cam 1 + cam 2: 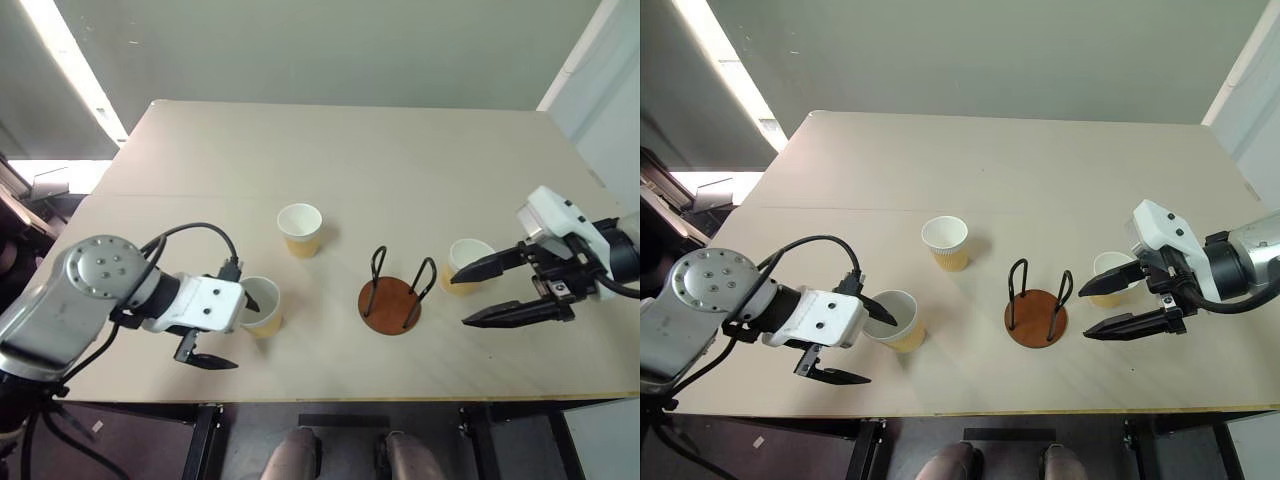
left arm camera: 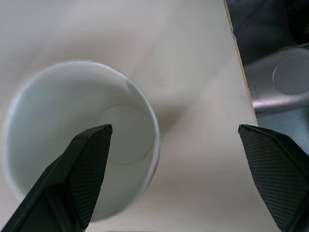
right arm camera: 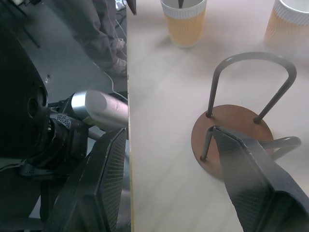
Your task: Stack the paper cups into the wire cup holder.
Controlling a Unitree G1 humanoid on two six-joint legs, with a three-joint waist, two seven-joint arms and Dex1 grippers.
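Observation:
Three paper cups stand upright on the table. My left gripper [image 1: 232,330] is open at the near-left cup [image 1: 264,308]; one finger [image 2: 87,169] hangs over its white inside, the other stays outside on the near side. A second cup [image 1: 300,230] stands farther back. The wire cup holder [image 1: 392,302], a brown disc with two black loops, is empty at centre. The third cup [image 1: 468,250] stands just right of it. My right gripper [image 1: 458,301] is open and holds nothing, pointing at the holder [image 3: 231,140] with its upper finger in front of that cup.
The beige table [image 1: 400,150] stretches far behind the cups. Its front edge [image 1: 400,395] runs just below both grippers, with dark floor and table legs beyond it.

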